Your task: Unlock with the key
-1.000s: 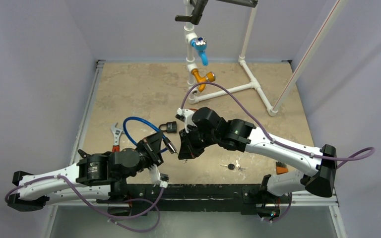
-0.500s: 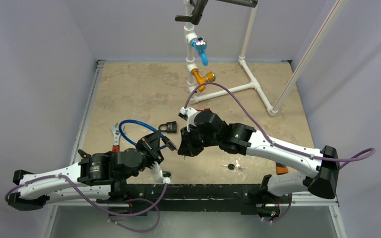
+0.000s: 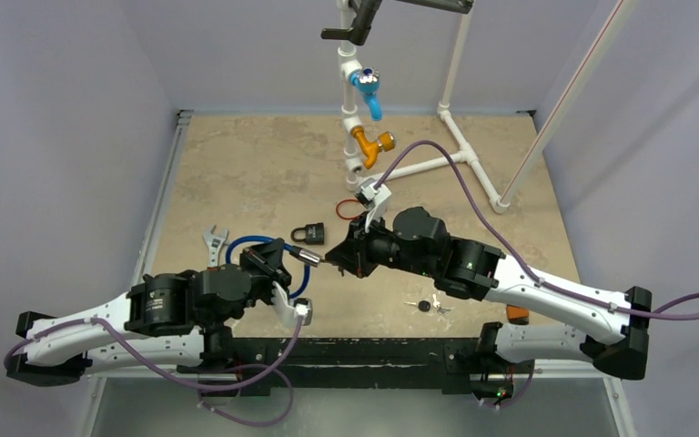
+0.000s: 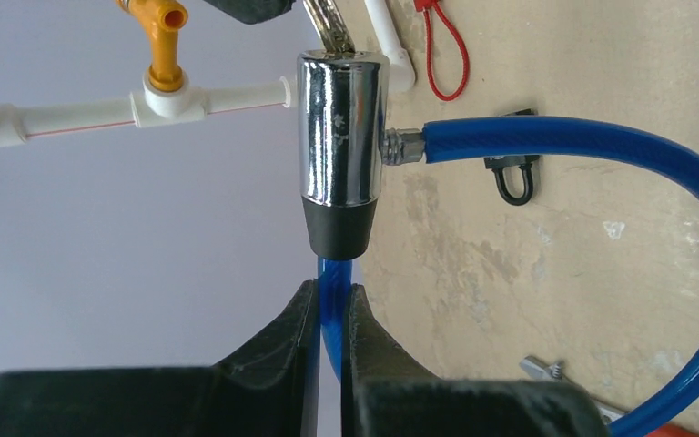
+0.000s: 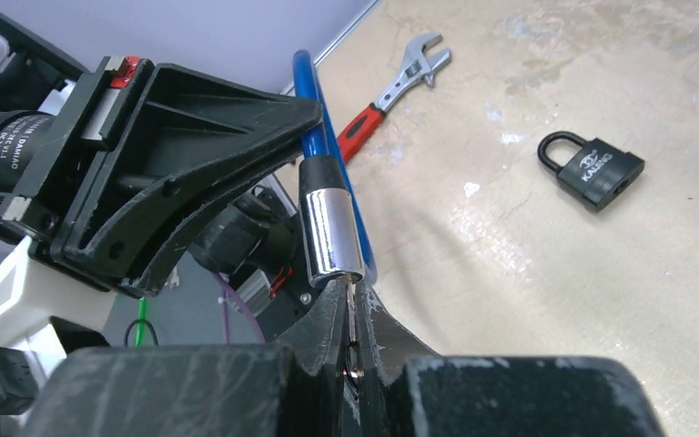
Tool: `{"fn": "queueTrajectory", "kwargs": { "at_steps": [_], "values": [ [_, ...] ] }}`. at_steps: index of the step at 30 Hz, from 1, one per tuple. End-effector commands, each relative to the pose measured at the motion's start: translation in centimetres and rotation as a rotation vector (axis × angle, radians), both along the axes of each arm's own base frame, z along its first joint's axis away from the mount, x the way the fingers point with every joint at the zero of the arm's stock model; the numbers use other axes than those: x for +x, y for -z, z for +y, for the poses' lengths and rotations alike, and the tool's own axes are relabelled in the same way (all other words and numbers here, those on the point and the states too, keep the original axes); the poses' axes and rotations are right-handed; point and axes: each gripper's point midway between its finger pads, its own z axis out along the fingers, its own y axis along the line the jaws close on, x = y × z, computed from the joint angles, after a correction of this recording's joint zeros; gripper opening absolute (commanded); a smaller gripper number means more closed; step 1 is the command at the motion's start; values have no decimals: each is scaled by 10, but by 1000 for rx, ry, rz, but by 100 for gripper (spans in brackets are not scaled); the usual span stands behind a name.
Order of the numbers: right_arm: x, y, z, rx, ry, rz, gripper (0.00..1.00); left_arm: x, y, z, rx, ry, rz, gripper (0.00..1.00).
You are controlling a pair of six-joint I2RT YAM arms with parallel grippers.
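1. The chrome cylindrical lock body (image 3: 310, 258), black-capped at one end, was held between the two grippers over the near-middle part of the beige stone-patterned table (image 3: 237, 164).
2. Its long axis ran left to right. The black-capped end pointed left, toward the left gripper (image 4: 329, 314). The open chrome end pointed right, toward the right gripper (image 5: 353, 319).
3. The left gripper's fingers were pressed together on the blue plastic-coated cable (image 4: 592, 146), just behind the black cap.
4. The right gripper's fingers pinched a small silver key (image 5: 353, 293). The key blade met the open chrome end, in line with the long axis. The depth of insertion could not be told.
5. A second run of the cable left the side of the lock body and curved away in a loop to the left.
6. A small black padlock (image 3: 309, 233) lay on the table just beyond the lock body, on the far side.
7. A red-handled adjustable wrench (image 3: 212, 248) lay at the left of the cable loop.
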Motion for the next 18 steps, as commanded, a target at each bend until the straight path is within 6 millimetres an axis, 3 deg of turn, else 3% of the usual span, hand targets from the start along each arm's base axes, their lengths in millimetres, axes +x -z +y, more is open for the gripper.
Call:
{"fn": "queueTrajectory", "kwargs": {
  "at_steps": [1, 11, 15, 18],
  "values": [
    [15, -42, 3, 137, 74, -109, 0, -8, -23, -13, -198, -11, 124, 0],
    [18, -69, -24, 238, 173, -155, 0, -9, -38, -13, -362, -99, 246, 0],
    [19, -68, -28, 262, 192, -156, 0, -11, -47, -17, -410, -99, 281, 0],
    [18, -70, -28, 266, 190, -156, 0, -11, -43, -20, -376, -89, 278, 0]
  ]
}}
